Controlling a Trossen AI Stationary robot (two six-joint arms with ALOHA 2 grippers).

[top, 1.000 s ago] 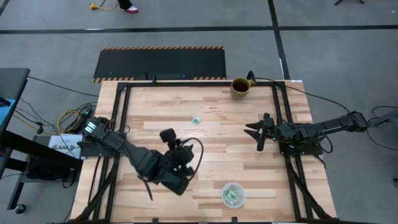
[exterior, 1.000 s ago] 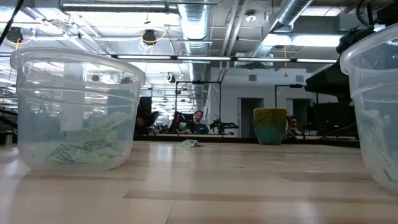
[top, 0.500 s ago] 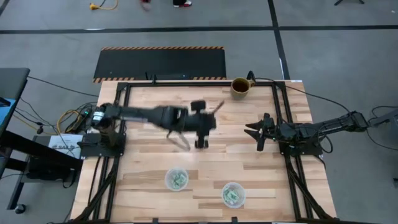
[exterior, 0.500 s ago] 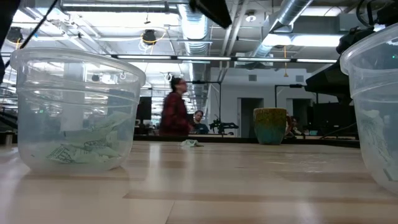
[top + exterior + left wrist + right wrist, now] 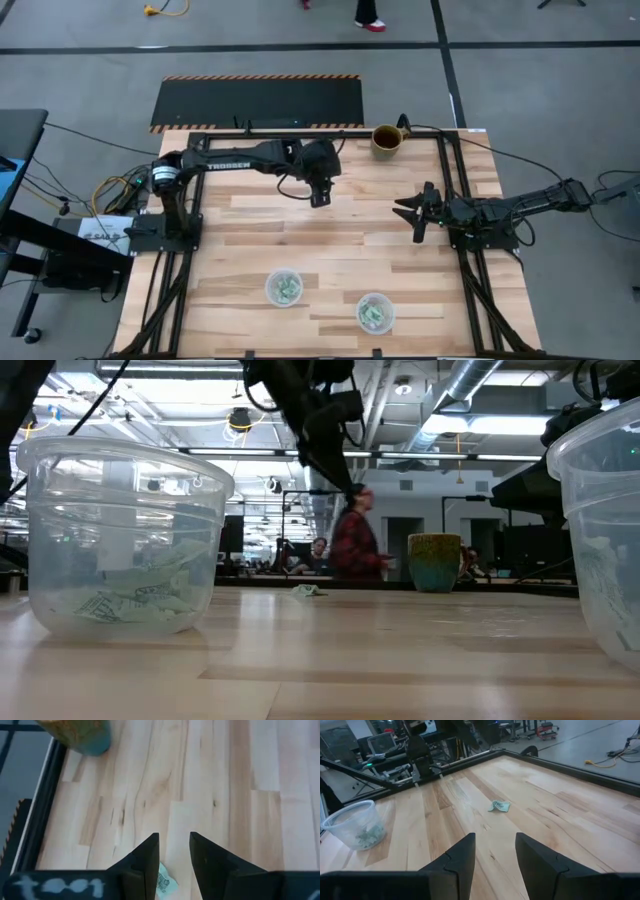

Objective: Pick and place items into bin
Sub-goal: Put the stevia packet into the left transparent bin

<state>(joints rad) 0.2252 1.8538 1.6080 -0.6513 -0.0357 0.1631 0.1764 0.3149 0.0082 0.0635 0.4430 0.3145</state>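
Observation:
One small pale mint piece [image 5: 165, 884] lies on the far middle of the table; it also shows in the low view [image 5: 307, 590] and the right wrist view [image 5: 499, 806]. My left gripper [image 5: 173, 836] is open and hovers above it, fingers pointing down [image 5: 320, 195], clear of the table in the low view [image 5: 340, 465]. Two clear round cups [image 5: 284, 288] [image 5: 375, 312] stand near the front edge with several mint pieces inside. My right gripper [image 5: 415, 212] is open and empty at the table's right side.
A brown mug [image 5: 387, 138] stands at the far edge, right of my left gripper. A black frame [image 5: 300, 131] runs around the table. In the low view the cups [image 5: 120, 540] [image 5: 600, 530] stand close. A person [image 5: 355, 545] walks in the room behind.
My left arm has swung from over the left cup at the near left toward the table's far edge, and now stands over the lone mint piece. The left cup shows uncovered. A person has walked across the room behind.

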